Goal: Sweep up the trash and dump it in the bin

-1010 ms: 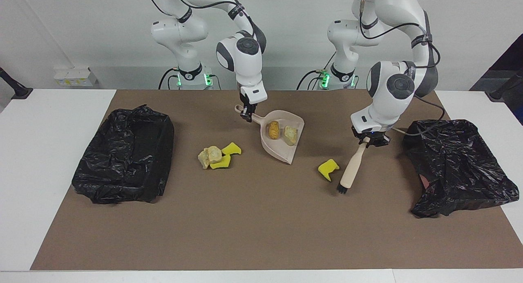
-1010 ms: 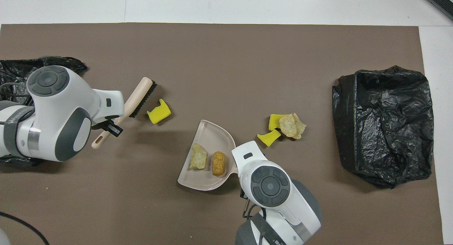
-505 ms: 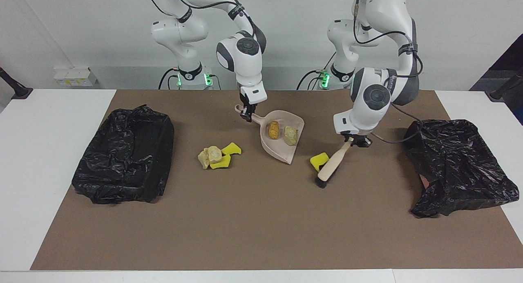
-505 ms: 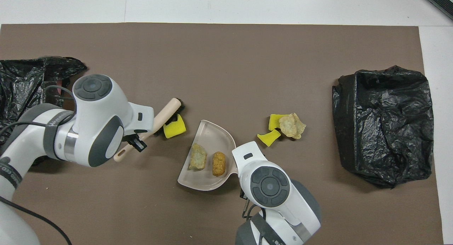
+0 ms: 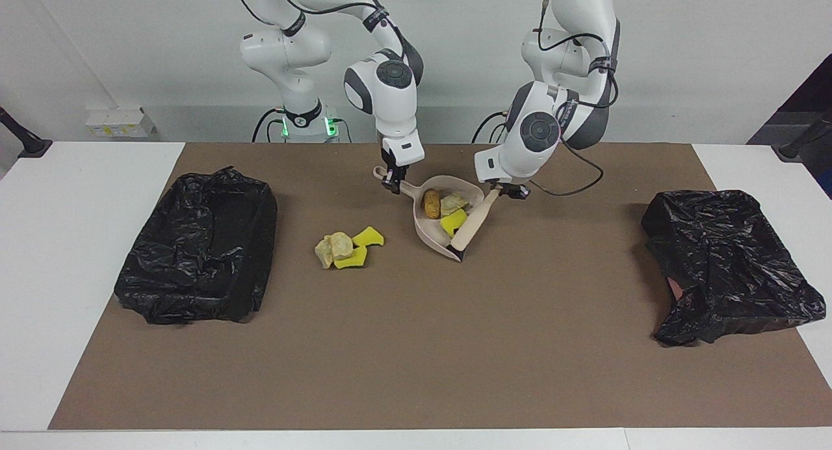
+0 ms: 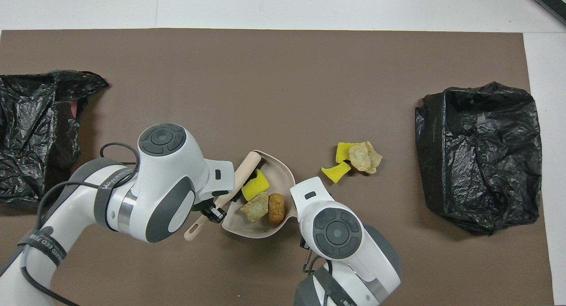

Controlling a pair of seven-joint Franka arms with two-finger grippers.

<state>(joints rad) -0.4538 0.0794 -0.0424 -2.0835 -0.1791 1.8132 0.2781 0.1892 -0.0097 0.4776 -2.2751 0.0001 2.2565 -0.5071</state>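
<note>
Trash (image 5: 446, 210) lies in dustpan (image 5: 429, 235) between both pincers.

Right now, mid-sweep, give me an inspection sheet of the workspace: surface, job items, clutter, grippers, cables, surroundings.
Surface: brown mat on a white table.
Job items: dustpan holds an orange-brown lump, a beige lump and a yellow sponge piece; brush lies across the pan's mouth. A loose pile of scraps lies on the mat beside the pan, toward the right arm's end.
Bins: black-bagged bin at the right arm's end; another bagged bin at the left arm's end.
Clutter: nothing seen.
Grippers: right gripper shut on the dustpan handle; left gripper shut on the brush handle.
Cables: black cable hangs from the left arm.
Surroundings: white wall.
</note>
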